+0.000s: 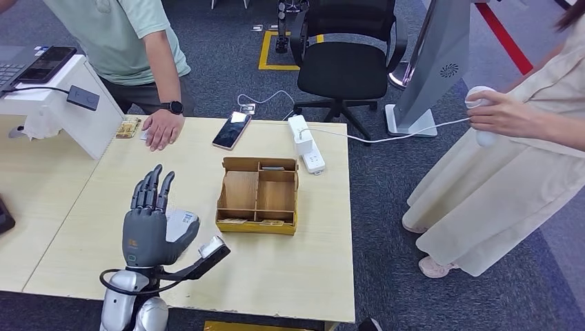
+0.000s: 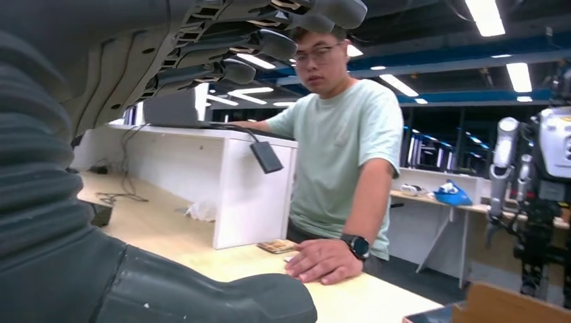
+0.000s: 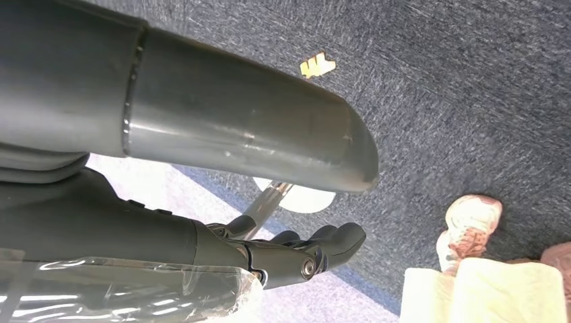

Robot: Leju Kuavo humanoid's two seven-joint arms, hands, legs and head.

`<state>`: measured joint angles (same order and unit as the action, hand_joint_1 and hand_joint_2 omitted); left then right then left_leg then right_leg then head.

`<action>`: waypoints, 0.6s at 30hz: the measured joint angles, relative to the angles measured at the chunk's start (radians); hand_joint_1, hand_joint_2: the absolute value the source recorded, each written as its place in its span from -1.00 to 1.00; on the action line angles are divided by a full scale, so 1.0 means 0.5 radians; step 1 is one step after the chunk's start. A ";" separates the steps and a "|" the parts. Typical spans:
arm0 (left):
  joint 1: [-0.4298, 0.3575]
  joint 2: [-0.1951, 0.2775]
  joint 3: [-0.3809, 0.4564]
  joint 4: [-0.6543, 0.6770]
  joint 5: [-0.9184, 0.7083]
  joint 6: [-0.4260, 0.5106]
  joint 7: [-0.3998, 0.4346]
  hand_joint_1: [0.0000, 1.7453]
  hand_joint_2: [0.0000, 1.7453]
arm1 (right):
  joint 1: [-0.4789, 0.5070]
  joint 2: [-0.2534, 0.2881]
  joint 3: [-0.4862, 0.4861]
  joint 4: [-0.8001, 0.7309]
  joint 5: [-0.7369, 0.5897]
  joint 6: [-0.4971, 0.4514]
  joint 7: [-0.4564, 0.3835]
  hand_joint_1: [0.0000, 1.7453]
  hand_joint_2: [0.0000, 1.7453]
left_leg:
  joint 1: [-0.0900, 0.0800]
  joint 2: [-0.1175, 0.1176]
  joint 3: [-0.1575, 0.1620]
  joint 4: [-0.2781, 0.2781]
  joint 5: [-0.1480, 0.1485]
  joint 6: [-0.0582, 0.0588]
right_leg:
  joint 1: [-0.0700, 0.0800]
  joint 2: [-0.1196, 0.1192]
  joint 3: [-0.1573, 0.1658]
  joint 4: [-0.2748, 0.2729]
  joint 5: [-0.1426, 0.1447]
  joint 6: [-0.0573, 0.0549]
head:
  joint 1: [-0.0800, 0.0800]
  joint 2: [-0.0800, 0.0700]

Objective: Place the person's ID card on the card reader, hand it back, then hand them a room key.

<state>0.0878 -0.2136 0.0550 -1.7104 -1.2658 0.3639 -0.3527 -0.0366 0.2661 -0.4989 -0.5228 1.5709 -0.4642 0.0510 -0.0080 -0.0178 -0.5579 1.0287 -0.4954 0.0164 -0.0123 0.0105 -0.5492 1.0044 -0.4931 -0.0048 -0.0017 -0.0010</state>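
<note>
Left hand raised over the desk, card not yet in reach

Left hand (image 1: 148,221) is held up above the near left part of the table (image 1: 290,276), palm away from the camera, fingers (image 1: 153,189) straight and spread, nothing gripped. Right hand (image 3: 269,252) is seen in its wrist view hanging over the carpet, fingers loosely extended and holding nothing. A small card-like item (image 1: 146,135), judged to be the ID card though it is too small to be sure, is kept at the far left edge of the table, partly under the person's hand (image 1: 163,128); a patterned item (image 1: 128,127) lies just beside it. A dark pad (image 1: 83,97), possibly the card reader, is seen on the white counter (image 1: 76,131) further left. A compartmented wooden box (image 1: 258,195) sits mid-table, with what look like cards in its near slots, and a phone (image 1: 231,129) lies beyond it.

Trouble may be expected at the handover: the card is flat on the wood and covered by the person's hand, so it could be pushed rather than lifted, or the person's fingers could be bumped if the reach is made early. A thin card may also be slipped from broad fingers on the way to the reader
</note>
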 joint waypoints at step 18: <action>0.162 -0.008 0.001 -0.167 -0.043 0.030 0.010 -1.00 1.00 | 0.015 0.001 -0.112 -0.054 0.000 0.002 -0.020 -1.00 -1.00 | 0.000 0.000 0.000 0.000 0.000 0.000 | 0.000 0.000 0.000 0.000 0.000 0.000 | 0.000 0.000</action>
<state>0.1686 -0.2178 0.0553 -1.7940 -1.2872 0.3787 -0.3475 -0.0289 0.2666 -0.5550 -0.5500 1.5709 -0.4633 0.0412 -0.0080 -0.0180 -0.5579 1.0285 -0.4954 0.0164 -0.0123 0.0103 -0.5491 1.0044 -0.4932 -0.0049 -0.0016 -0.0010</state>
